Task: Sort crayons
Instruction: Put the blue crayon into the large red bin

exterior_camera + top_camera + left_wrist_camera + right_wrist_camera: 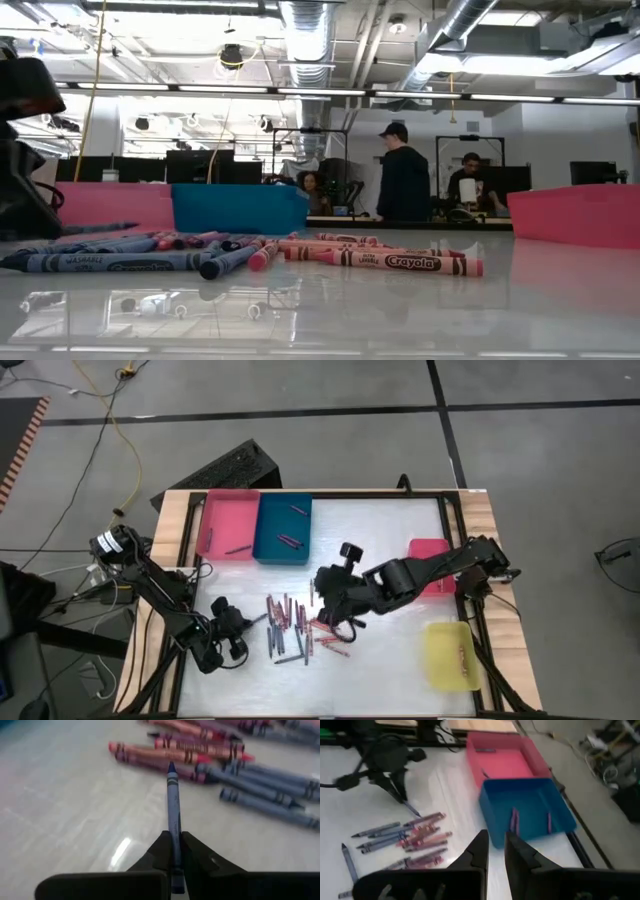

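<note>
The left gripper (pixel 173 851), low at the table's near-left, is clamped on a grey-blue crayon (pixel 173 815) whose tip points toward the crayon pile (pixel 300 625) at the table's centre. The right gripper (pixel 494 851) hangs above that pile, fingers narrowly parted and holding nothing. The blue tray (pixel 283 527) holds a few crayons, too small to identify.

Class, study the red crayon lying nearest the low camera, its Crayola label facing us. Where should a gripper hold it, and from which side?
Grip the red crayon mid-barrel, on its paper label, coming straight down with fingers across its thin width. It lies flat on the table, so only its long sides offer purchase; other crayons lie close behind.
</note>
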### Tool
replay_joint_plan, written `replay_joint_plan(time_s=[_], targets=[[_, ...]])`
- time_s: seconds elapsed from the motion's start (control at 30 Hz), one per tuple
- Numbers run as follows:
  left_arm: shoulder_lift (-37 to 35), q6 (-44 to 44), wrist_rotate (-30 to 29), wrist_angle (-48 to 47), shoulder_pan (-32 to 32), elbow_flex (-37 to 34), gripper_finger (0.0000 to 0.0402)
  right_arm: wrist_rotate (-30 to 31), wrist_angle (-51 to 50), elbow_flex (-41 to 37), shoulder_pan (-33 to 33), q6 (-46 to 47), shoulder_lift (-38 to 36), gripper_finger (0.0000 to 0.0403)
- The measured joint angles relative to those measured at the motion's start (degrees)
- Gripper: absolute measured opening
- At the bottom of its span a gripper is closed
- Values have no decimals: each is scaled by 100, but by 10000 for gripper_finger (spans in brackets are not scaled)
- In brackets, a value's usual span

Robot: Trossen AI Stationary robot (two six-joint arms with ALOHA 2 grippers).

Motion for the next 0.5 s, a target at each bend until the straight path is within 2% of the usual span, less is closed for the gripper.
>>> replay_joint_plan(time_s=[0.2,0.4,0.5], targets=[[-100,-128,-665,295,-210,5,10,-38,2023,-1050,135,-415,4,56],[-660,64,-2054,458,-589,9,9,-133,4780,-2274,305,-899,8,56],[-999,290,-2888,549,-876,12,9,-382,5896,-2801,360,-1015,8,56]])
